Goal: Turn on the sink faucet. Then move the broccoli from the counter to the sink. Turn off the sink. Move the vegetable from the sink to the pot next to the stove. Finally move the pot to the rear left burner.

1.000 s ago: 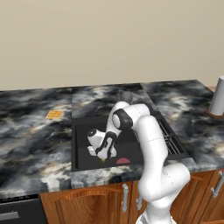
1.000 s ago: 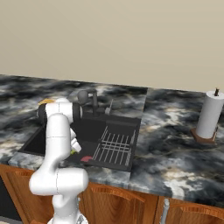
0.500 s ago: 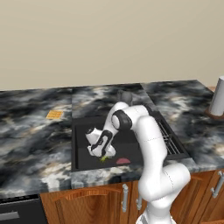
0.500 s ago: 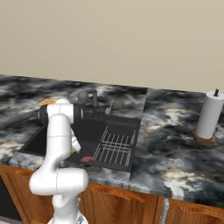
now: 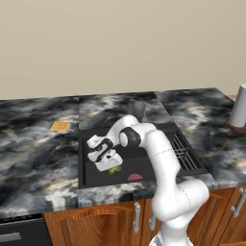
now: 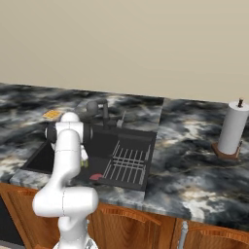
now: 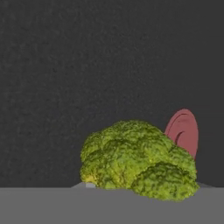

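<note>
The broccoli (image 5: 114, 169), a small green floret, is low in the black sink (image 5: 91, 178) near its front wall. My gripper (image 5: 112, 165) points down into the basin, shut on the broccoli. In the hand view the broccoli (image 7: 138, 161) bulges up from the bottom and hides my fingertips, with the red drain disc (image 7: 183, 131) just behind it. From the right base view a bit of the broccoli (image 6: 85, 164) shows beside my arm. The sink faucet (image 5: 138, 109) stands behind the basin on the counter (image 5: 38, 158). The pot and the stove are out of view.
A grey wire rack (image 5: 183, 153) fills the right half of the basin. The red drain disc (image 5: 135, 177) lies right of the broccoli. An orange waffle-like square (image 5: 60, 126) lies on the counter left of the sink. A paper towel roll (image 6: 232, 129) stands far right.
My hand has shifted slightly left within the basin, but the broccoli is in about the same spot. The jaws have barely narrowed.
</note>
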Available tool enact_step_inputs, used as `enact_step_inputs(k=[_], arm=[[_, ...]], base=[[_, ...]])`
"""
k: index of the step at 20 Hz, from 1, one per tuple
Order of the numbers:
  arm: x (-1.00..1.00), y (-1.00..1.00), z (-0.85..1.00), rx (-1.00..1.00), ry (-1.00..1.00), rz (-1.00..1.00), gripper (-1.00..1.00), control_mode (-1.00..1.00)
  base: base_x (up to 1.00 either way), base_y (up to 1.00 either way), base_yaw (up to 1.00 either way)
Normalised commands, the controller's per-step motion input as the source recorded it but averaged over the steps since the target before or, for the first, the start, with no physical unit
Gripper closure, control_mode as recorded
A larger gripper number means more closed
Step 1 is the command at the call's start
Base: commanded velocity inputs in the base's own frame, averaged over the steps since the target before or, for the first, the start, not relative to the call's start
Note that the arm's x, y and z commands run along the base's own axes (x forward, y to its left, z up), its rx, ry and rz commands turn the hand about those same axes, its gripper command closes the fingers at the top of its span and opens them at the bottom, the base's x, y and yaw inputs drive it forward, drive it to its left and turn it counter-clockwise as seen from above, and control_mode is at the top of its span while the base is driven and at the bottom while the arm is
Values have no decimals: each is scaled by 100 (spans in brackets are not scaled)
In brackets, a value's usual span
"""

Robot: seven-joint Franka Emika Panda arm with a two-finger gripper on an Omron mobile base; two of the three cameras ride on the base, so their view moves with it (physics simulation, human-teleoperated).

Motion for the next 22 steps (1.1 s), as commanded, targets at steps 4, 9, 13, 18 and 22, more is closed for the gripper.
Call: enact_step_inputs(k=[4, 9, 13, 18, 22], arm=[[-36, -32, -15, 15, -22, 0, 100, -100], [-55, -31, 20, 10, -38, 0, 100, -100], [-51, -35, 38, 11, -37, 0, 100, -100], [-51, -39, 51, 13, -30, 0, 100, -100], [-39, -30, 69, 12, -22, 0, 100, -100]], base=[[0, 0, 0], [0, 0, 0], [0, 0, 0], [0, 0, 0], [0, 0, 0]])
